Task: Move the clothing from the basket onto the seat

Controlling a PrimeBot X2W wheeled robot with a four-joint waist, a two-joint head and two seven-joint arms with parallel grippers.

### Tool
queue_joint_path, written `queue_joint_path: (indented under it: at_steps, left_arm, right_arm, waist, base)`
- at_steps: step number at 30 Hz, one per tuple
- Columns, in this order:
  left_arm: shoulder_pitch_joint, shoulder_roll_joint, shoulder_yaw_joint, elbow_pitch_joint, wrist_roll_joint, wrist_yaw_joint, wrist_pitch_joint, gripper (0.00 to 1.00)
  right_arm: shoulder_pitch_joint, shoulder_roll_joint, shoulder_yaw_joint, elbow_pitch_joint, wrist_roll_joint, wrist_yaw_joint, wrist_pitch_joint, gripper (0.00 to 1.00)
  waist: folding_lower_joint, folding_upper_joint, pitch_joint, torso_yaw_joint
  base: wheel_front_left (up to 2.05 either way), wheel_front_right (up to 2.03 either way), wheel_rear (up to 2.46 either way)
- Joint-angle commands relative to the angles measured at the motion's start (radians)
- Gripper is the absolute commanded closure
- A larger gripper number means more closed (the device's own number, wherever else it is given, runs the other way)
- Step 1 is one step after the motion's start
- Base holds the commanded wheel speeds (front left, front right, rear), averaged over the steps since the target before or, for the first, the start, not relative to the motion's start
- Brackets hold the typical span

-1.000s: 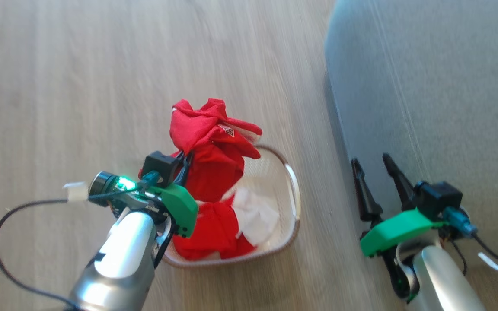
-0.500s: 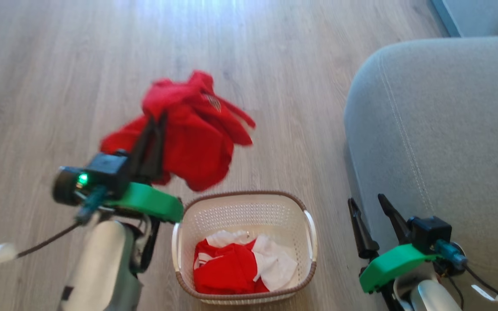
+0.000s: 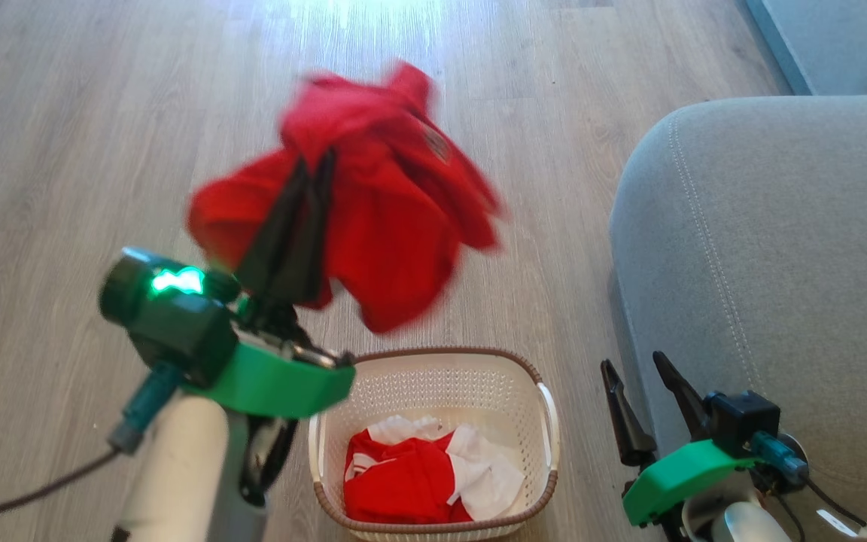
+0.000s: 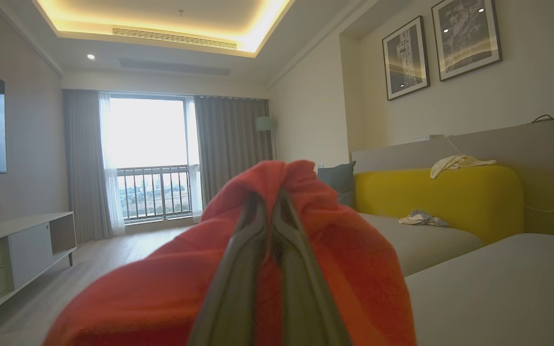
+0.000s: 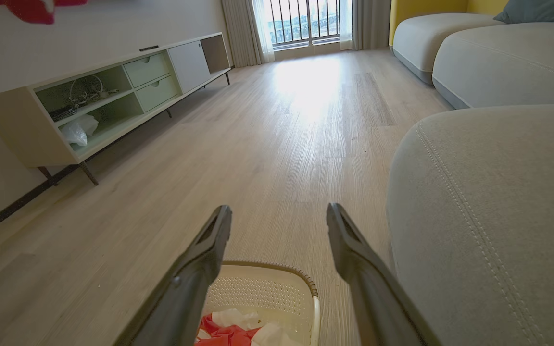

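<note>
Red garment (image 3: pixel 396 226) lifted clear of basket (image 3: pixel 433 376), left tool (image 3: pixel 317 159) raised higher

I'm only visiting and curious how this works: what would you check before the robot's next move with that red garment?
1. Grip: left end effector shut on red garment: ok.
2. Red garment lifted clear of basket: ok.
3. Garment above the seat: not ok; it hangs over the floor.
4. Spare arm: right end effector open, holding nothing: ok.
5. Basket emptied: not ok; the red and white garment lies inside.
6. Grip secure: cannot tell; the garment is blurred.
</note>
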Motion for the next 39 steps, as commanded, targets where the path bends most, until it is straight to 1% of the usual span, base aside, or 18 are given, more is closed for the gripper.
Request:
queue_joint_path:
  at_steps: [1, 6, 10, 28, 32, 36, 37, 39]
  left_arm:
    - [-0.019, 0.006, 0.027, -0.038, 0.002, -0.004, -0.004, 1.00]
    - [0.015, 0.006, -0.027, -0.035, -0.008, -0.038, -0.004, 1.00]
    - [0.036, 0.006, -0.068, -0.031, -0.022, -0.046, -0.004, 1.00]
    - [0.034, 0.006, -0.054, -0.015, -0.022, -0.044, -0.004, 1.00]
    - [0.033, 0.006, -0.042, -0.003, -0.019, -0.046, -0.004, 1.00]
    - [0.030, 0.005, -0.029, 0.010, -0.012, -0.050, -0.004, 1.00]
    - [0.029, 0.005, -0.026, 0.013, -0.012, -0.051, -0.004, 1.00]
    - [0.027, 0.005, -0.020, 0.020, -0.008, -0.054, -0.004, 1.00]
  right_arm:
    - [-0.018, -0.006, 0.026, -0.036, -0.005, 0.000, -0.009, 0.00]
    - [-0.012, -0.006, 0.026, -0.043, -0.003, 0.000, -0.009, 0.00]
    - [-0.008, -0.006, 0.025, -0.044, -0.005, 0.000, -0.009, 0.00]
    - [-0.023, -0.006, 0.027, -0.065, 0.001, 0.000, -0.009, 0.00]
    - [-0.029, -0.006, 0.075, -0.103, 0.013, 0.000, -0.009, 0.00]
    - [-0.033, -0.008, 0.161, -0.172, 0.030, 0.000, -0.009, 0.00]
    - [-0.034, -0.018, 0.188, -0.196, 0.030, 0.000, -0.009, 0.00]
    - [-0.044, -0.063, 0.249, -0.267, -0.003, 0.000, -0.009, 0.00]
  waist:
    - [0.0001, 0.0000, 0.000, 0.000]
    - [0.0001, 0.0000, 0.000, 0.000]
    - [0.0001, 0.0000, 0.000, 0.003]
    - [0.0001, 0.0000, 0.006, -0.006]
    - [0.0001, 0.0000, 0.008, -0.009]
    - [0.0001, 0.0000, 0.011, -0.011]
    - [0.0001, 0.0000, 0.012, -0.011]
    - [0.0001, 0.0000, 0.014, -0.012]
  base:
    - [0.00, 0.00, 0.00]
    - [0.00, 0.00, 0.00]
    - [0.00, 0.00, 0.00]
    - [0.00, 0.00, 0.00]
    - [0.00, 0.00, 0.00]
    - [0.00, 0.00, 0.00]
    - [0.00, 0.00, 0.00]
    - [0.00, 0.00, 0.00]
